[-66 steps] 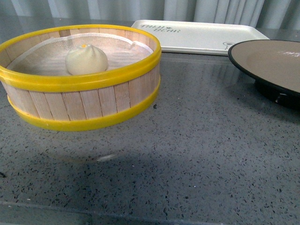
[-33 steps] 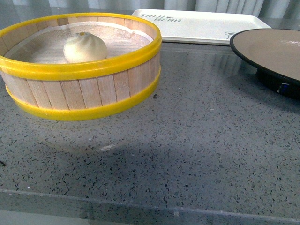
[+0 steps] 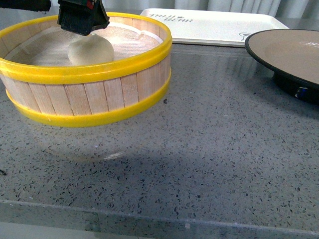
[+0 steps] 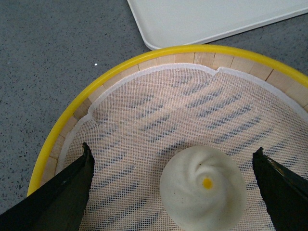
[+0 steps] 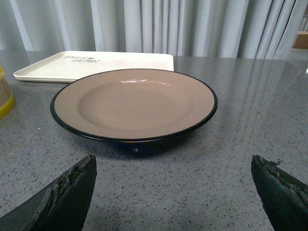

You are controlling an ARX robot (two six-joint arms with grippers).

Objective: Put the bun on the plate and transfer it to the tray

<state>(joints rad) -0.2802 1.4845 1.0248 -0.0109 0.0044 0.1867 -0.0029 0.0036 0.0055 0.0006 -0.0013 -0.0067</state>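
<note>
The cream-white bun (image 3: 89,51) with its orange dot lies on the mesh inside the steamer basket (image 3: 94,102) at the left. My left gripper (image 3: 85,26) hangs open right above it. In the left wrist view the bun (image 4: 204,192) sits between the spread fingers (image 4: 62,195) of that gripper (image 4: 173,147), touching neither. The tan plate (image 3: 294,52) with a black rim stands empty at the right. My right gripper (image 5: 172,161) is open just short of the plate (image 5: 134,103), holding nothing. The cream tray (image 3: 214,25) lies empty at the back.
The yellow-rimmed wooden basket wall (image 4: 72,125) rings the bun loosely. The tray (image 5: 96,65) lies behind the plate, a curtain behind it. Grey speckled tabletop (image 3: 199,159) stretches between basket and plate to the front edge (image 3: 159,219).
My left gripper has come into the front view and now hovers over the bun in the basket. The front view tilted slightly a second ago. Bun, plate and tray have not moved.
</note>
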